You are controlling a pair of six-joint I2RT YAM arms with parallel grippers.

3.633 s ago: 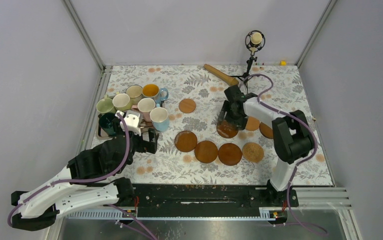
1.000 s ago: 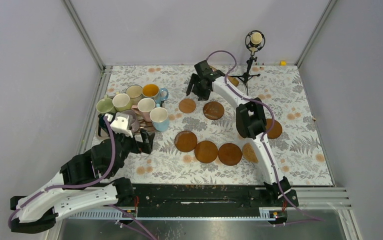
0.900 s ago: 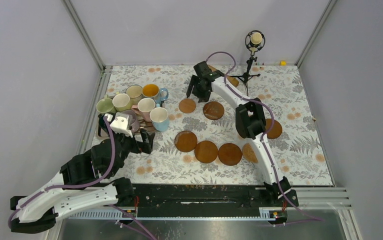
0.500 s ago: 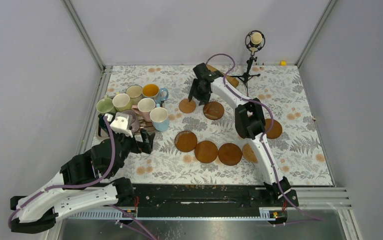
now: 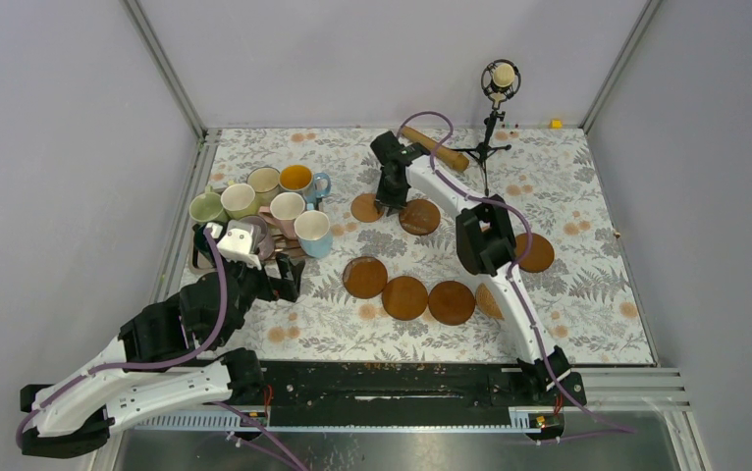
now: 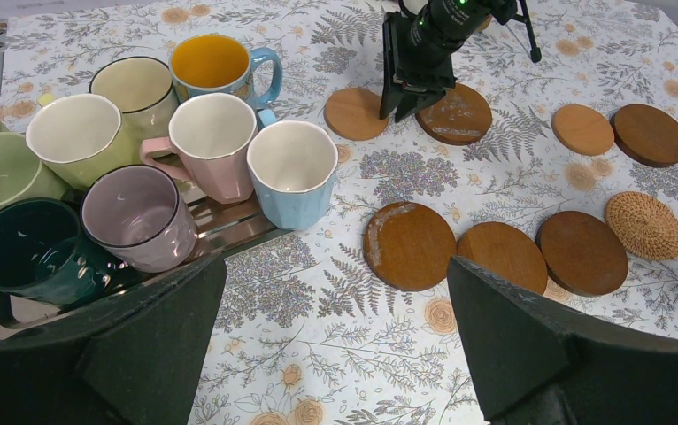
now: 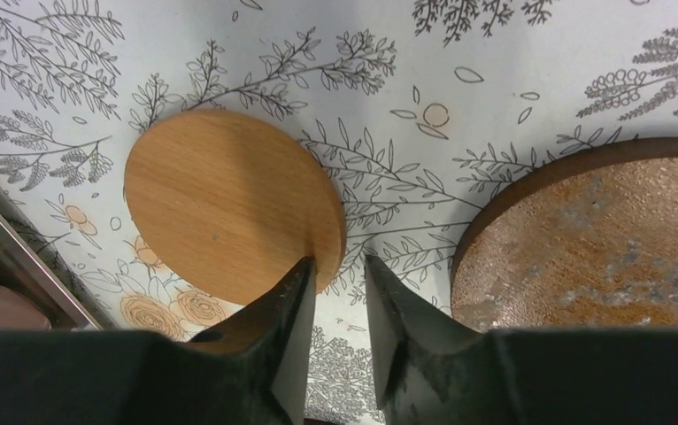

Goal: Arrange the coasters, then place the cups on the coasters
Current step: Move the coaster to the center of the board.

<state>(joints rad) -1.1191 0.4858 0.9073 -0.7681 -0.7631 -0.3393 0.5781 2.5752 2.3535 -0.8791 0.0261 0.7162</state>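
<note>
The right gripper [image 7: 337, 266] has come down and narrowed its jaws to pinch the rim of the tan coaster [image 7: 229, 199], which lies flat just beside the scuffed dark coaster [image 7: 601, 239]. Coaster arranging continues. The left gripper [image 6: 335, 266] hangs spread wide.

microphone stand [image 5: 491, 128] far edge | wooden block, perhaps mallet [image 5: 435, 147] beside | tray [image 6: 229, 232] left

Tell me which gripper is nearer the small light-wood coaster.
Right. The right gripper straddles the rim of the small light-wood coaster; the left gripper hangs open by the mug tray, well away.
</note>
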